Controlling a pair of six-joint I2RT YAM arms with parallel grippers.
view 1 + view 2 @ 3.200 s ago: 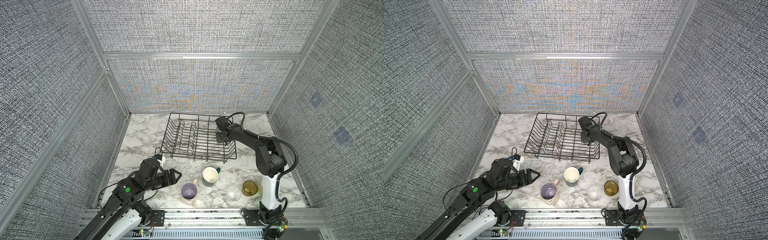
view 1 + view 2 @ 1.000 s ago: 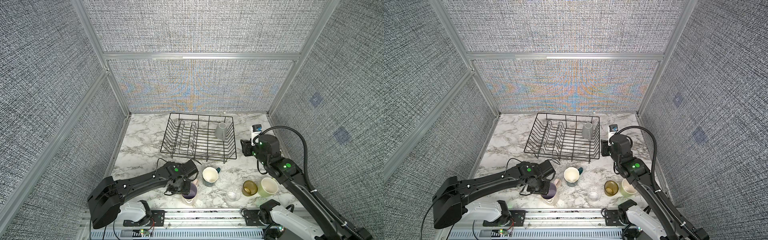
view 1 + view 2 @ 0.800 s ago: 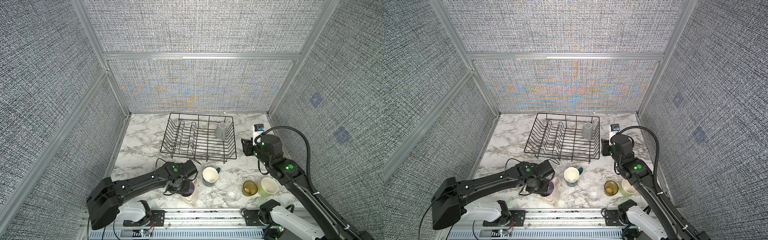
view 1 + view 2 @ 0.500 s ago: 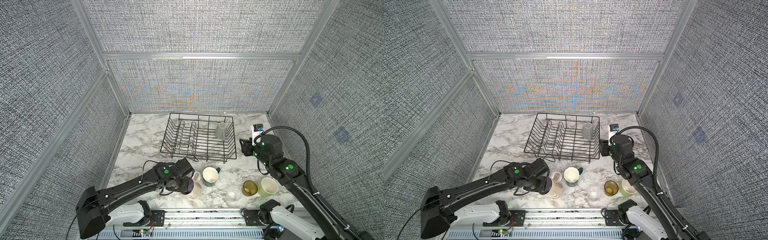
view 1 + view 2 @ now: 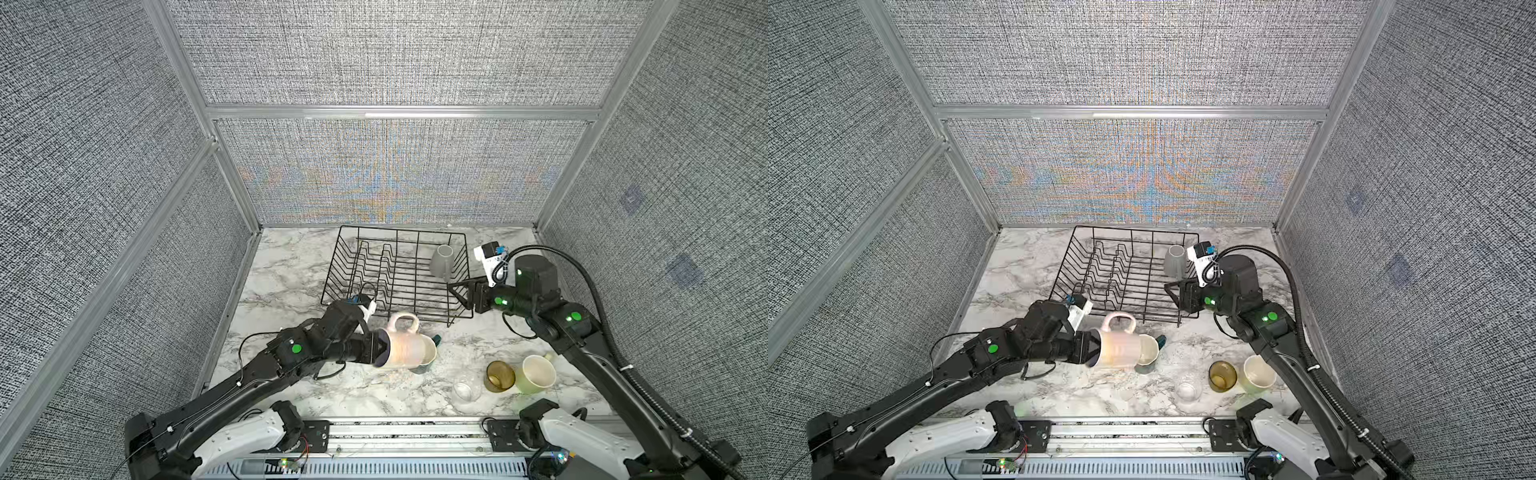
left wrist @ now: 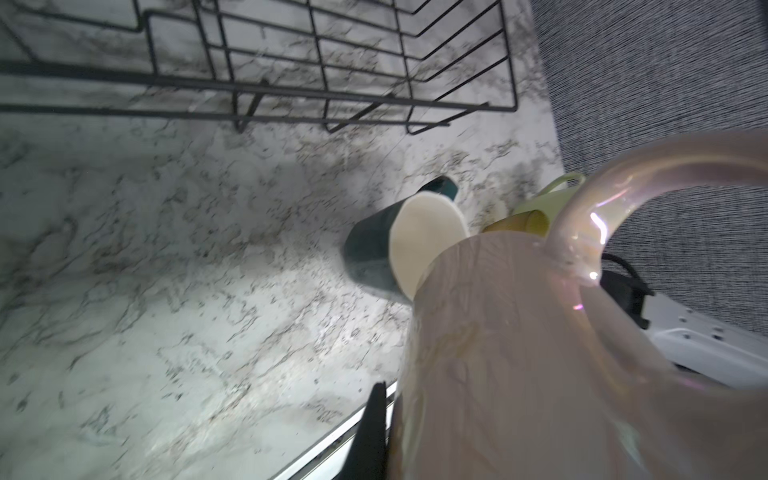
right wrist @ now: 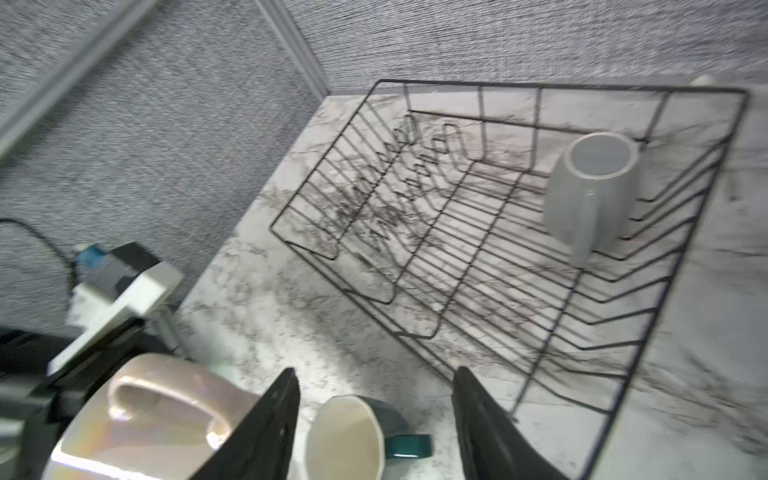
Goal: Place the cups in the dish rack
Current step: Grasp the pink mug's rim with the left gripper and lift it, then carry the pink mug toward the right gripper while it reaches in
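Hanging clear of the marbled bench (image 5: 291, 266), where it stood a second ago, the glossy pink mug (image 5: 405, 351) lies sideways, handle up, its rim pinched in the closed left claw (image 5: 380, 351), just beside the teal mug (image 5: 424, 362). The right claw (image 5: 457, 294) gapes empty near the black wire rack (image 5: 407, 282), which holds the grey mug (image 5: 441, 261).

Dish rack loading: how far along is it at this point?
Done: one grey mug sits inside the dish rack. In hand: the left gripper is shut on the pale pink mug, held sideways above the table. Left: teal mug, amber tumbler, clear tumbler and yellow-green cup sit on the table; the right gripper is open and empty.
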